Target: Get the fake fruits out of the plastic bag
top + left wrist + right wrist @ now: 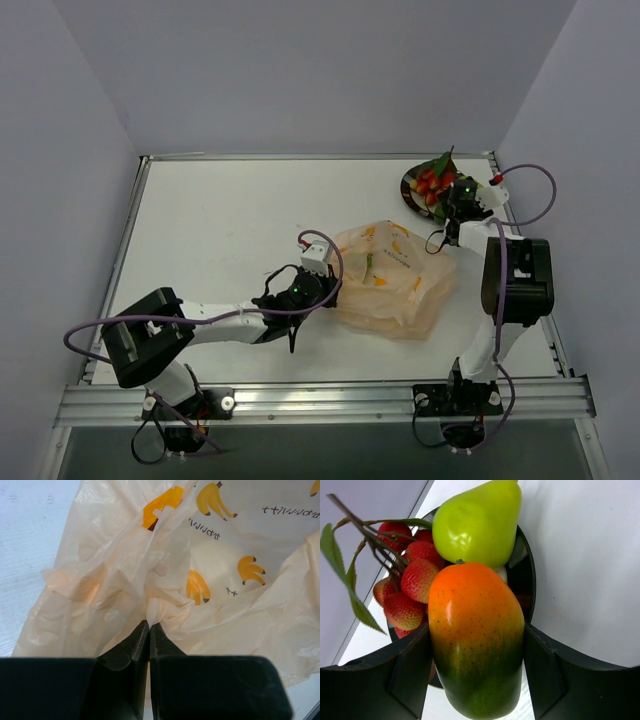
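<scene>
While both arms are at work on the white surface (230,230), the holdings stand as follows.

Item 1, plastic bag (395,280): a thin, crinkled, pale-peach bag printed with orange banana marks (197,587). It lies slumped on the surface right of centre, between the two arms. A green form (368,266) shows faintly through the film near the bag's middle; which fruit it is cannot be told.

Item 2, left gripper (149,625): at the bag's left edge. Its jaws are pressed together with only a hairline gap, pinching a gathered fold of the bag's film between the tips.

Item 3, plate (408,188): round and dark-rimmed, at the far right of the surface, close to the bag.

Item 4, berry cluster (407,590): red, pebbled berries on brown stems with a green leaf (340,565), lying on the left side of the plate as the wrist camera shows it.

Item 5, yellow-green fruit (477,522): glossy, on the plate beside the berries.

Item 6, orange-green mango (475,640): orange at the top, shading to dark green below. It touches the yellow-green fruit and the berries.

Item 7, right gripper (477,645): at the plate's near right edge. Its jaws are spread to the mango's width, one finger against each side. Whether the mango rests on the plate or hangs just above it cannot be told.
</scene>
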`<state>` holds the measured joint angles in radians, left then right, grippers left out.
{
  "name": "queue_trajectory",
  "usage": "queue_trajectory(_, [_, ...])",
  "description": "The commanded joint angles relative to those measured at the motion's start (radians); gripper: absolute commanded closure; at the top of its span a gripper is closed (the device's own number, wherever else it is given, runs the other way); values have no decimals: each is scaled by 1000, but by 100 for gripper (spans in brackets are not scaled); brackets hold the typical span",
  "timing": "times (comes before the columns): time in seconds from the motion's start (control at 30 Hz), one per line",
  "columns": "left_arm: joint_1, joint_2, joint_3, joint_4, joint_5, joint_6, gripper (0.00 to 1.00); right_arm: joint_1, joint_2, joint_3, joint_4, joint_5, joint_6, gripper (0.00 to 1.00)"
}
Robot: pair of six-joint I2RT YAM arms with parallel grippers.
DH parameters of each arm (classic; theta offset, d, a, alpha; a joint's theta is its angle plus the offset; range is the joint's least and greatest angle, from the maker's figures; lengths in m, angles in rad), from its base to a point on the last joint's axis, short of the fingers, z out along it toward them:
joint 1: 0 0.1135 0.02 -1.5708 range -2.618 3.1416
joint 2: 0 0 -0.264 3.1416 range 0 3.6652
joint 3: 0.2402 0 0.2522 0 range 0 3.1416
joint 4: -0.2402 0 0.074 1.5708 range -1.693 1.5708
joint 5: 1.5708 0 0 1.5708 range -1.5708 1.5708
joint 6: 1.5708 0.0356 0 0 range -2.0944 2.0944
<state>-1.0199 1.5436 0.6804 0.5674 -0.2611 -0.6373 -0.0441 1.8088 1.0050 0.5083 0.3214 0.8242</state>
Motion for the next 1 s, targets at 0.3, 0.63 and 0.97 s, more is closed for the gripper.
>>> queue_trajectory(0.3, [-5,-22,-7,97,39,45,98,65,150,121,64,169,271,73])
queue_trajectory(0.63, [-6,-7,-4,100,40,50,98,96,92,72,101,170,242,27])
queue_trajectory(0.97, [-20,-7,4,111,62,38,98,113,-242,-147,90,142,66,8])
